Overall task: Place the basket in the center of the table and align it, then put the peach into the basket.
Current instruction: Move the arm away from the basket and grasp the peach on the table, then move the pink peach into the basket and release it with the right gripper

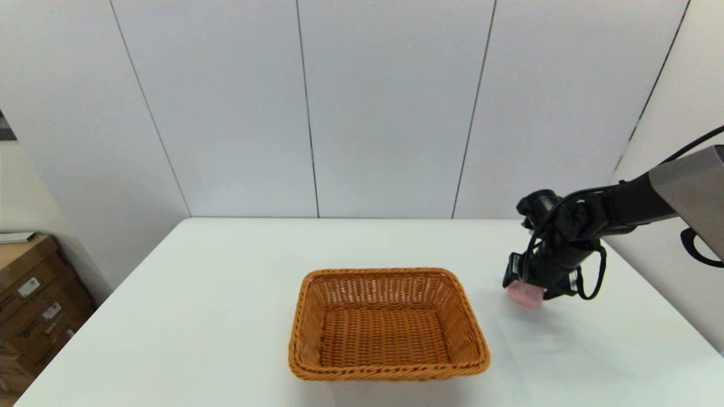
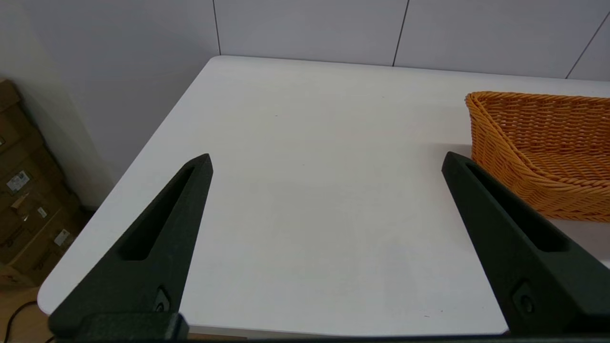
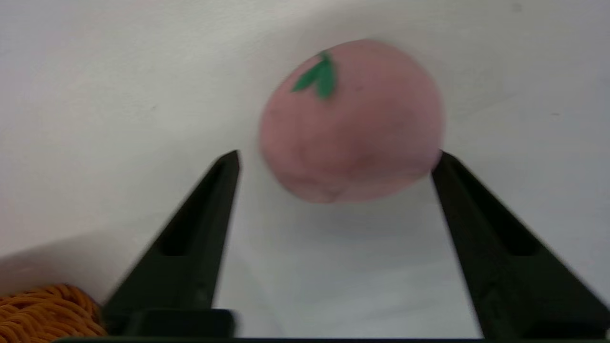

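The orange-brown wicker basket [image 1: 389,371] stands empty in the middle of the white table [image 1: 226,294], its long sides running left to right. To its right, on the tabletop, lies the pale pink peach [image 1: 526,295]. My right gripper [image 1: 529,287] reaches down over it. In the right wrist view the peach [image 3: 352,124], green leaf showing, sits at the tips of the open right gripper [image 3: 337,153], with one fingertip [image 3: 443,164] at its edge. My left gripper [image 2: 327,156] is held level, open and empty, at the table's front edge, left of the basket [image 2: 524,138].
Cardboard boxes [image 1: 34,294] are stacked on the floor off the table's left edge. A grey panelled wall stands behind the table. A corner of the basket [image 3: 43,309] shows next to the right gripper. Bare tabletop [image 2: 305,200] lies ahead of the left gripper.
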Robot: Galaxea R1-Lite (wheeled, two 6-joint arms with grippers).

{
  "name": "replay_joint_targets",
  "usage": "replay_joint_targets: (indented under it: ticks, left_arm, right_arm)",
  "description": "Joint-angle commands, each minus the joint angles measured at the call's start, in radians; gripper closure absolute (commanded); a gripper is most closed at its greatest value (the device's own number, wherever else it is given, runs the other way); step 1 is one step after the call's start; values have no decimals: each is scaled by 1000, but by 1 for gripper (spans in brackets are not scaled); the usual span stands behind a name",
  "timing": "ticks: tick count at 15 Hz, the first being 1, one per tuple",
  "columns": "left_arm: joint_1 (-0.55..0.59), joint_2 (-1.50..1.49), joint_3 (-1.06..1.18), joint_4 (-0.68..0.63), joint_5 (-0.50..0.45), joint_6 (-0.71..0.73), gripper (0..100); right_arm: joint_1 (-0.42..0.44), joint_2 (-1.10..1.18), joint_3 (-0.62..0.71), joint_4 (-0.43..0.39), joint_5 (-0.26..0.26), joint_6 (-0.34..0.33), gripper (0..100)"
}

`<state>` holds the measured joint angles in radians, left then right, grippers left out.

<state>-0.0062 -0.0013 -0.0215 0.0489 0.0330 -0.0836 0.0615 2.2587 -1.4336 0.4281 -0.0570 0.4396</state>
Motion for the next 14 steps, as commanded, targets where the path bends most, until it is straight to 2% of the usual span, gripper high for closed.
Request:
replay_joint_targets:
  ticks: [1,9,11,14]
  left_arm:
    - [0,1,0,0,1,-1,0]
    - [0,1,0,0,1,-1,0]
    - [0,0,0,0,1,-1,0]
    - [0,1,0,-1,1,-1,0]
  right_arm:
    - [8,25,-25,1,3,2,100]
    - [1,-51,-45,11,13,-4,100]
    - [-8,-137,-42,23,72,-2,100]
    - [9,-278,-42,118,112,-2,100]
